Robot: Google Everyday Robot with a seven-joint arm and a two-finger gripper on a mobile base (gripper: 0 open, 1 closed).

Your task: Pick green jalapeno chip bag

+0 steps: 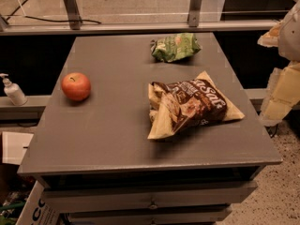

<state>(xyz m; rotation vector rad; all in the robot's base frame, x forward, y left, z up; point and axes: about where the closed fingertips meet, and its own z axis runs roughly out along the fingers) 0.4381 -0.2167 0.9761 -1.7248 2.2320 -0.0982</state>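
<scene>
Three things lie on the grey counter (117, 125): the green jalapeno chip bag (175, 47) near the far edge, a larger brown-and-cream bag (192, 108) in front of it, and a red apple (76, 86) at the left. The tool (284, 86) hangs beyond the counter's right side, well apart from the green bag; whether it is wide or narrow cannot be told.

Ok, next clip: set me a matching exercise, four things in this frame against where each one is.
Things
1. green jalapeno chip bag
2. brown-and-cream bag
3. apple
4. gripper

Places
A. on the left part of the table
B. off the table, past its right edge
C. at the far end of the table, right of the middle
D. around the middle of the table, toward the right

Pairs: 1-C, 2-D, 3-A, 4-B
</scene>
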